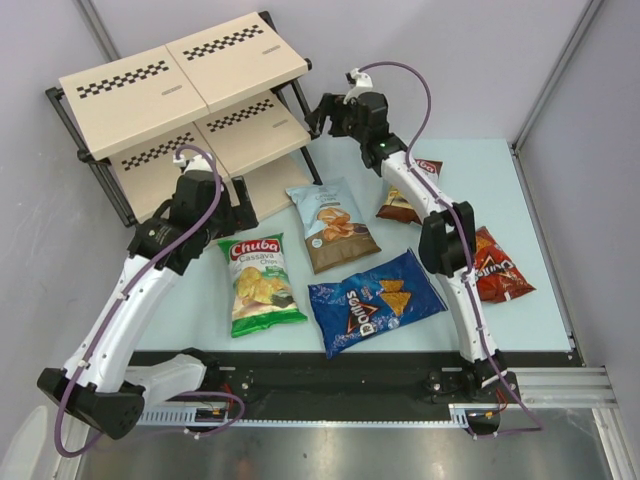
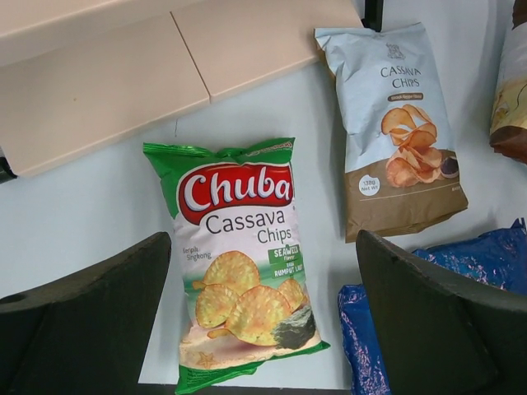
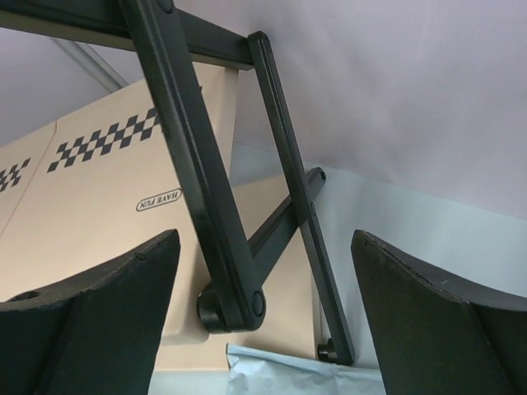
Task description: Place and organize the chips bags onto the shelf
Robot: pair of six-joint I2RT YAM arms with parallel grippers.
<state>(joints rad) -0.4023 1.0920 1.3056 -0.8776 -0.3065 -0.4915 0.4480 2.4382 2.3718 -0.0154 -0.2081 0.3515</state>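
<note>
Five chips bags lie flat on the pale table. The green-white Chuba bag [image 1: 260, 285] [image 2: 243, 255] is left of the big blue Doritos bag [image 1: 375, 300] [image 2: 486, 263]. Behind them lie the pale blue-and-brown bag [image 1: 333, 225] [image 2: 399, 123] [image 3: 280, 374], a small dark bag [image 1: 410, 195] [image 2: 512, 90] and a red Doritos bag [image 1: 497, 265]. The shelf [image 1: 185, 75] [image 2: 123, 74] [image 3: 90, 189] stands at the back left, and no bags show on its boards. My left gripper [image 1: 235, 210] [image 2: 263, 321] hovers open above the green bag. My right gripper [image 1: 322, 118] [image 3: 263, 321] is open and empty, beside the shelf's right frame.
The shelf's black frame legs [image 3: 214, 189] cross right in front of the right gripper. The right arm [image 1: 445, 240] stretches over the table between the small dark bag and the red bag. Grey walls close in the back and both sides.
</note>
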